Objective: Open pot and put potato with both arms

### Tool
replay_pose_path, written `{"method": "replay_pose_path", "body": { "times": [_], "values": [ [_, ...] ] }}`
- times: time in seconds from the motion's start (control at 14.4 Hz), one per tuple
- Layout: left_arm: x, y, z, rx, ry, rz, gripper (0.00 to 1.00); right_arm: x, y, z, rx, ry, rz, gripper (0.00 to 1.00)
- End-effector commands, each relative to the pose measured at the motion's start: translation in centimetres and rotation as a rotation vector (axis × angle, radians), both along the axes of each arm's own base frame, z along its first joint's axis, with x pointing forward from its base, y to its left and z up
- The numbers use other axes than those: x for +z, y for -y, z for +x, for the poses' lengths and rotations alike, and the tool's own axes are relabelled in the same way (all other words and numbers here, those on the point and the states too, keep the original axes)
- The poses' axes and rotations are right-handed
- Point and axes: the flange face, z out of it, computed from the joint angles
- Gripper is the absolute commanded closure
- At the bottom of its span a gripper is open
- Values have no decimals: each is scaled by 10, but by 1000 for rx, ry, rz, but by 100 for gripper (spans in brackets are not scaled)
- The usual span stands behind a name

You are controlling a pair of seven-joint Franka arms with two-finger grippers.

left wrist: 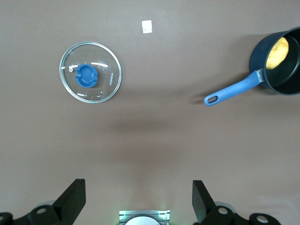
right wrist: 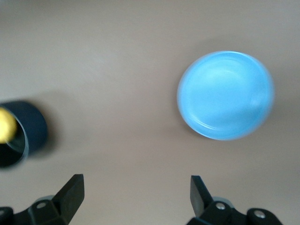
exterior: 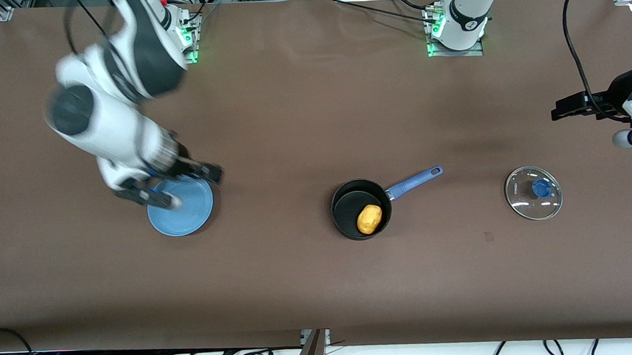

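Potato [exterior: 369,219] in open pot [exterior: 361,209], well apart from both end effectors: right [exterior: 178,186] over plate [exterior: 188,214], left [exterior: 572,107] near lid [exterior: 533,193]; both spread wide, empty.

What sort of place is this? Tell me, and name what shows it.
Probably a robotics lab bench, not a kitchen: two white arms are bolted to a brown-covered table framed in aluminium, with loose cables along its edge. The small black saucepan holding a toy-like yellow potato looks like a test prop.
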Motion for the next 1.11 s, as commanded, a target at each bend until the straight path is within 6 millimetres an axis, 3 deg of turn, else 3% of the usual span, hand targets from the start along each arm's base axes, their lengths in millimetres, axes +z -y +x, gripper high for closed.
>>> {"method": "replay_pose_path", "body": {
  "times": [0.0, 0.21, 0.28, 0.48, 0.69, 1.04],
  "values": [
    [6, -1, -1, 0, 0, 32, 0, 43, 58, -52, 56, -31, 9, 0],
    [3, 3, 0, -2, -8, 35, 0, 78, 101, -69, 124, -20, -10, 0],
    [1, -5, 1, 12, -10, 35, 0, 85, 112, -72, 162, -11, -20, 0],
    [15, -5, 5, 11, 22, 39, 0, 96, 127, -69, 295, 25, -52, 0],
    [14, -6, 6, 13, 21, 37, 0, 103, 160, -57, 355, 24, -63, 0],
    [12, -6, 9, 13, 21, 38, 0, 109, 171, -45, 356, 7, -122, 0]
  ]
}}
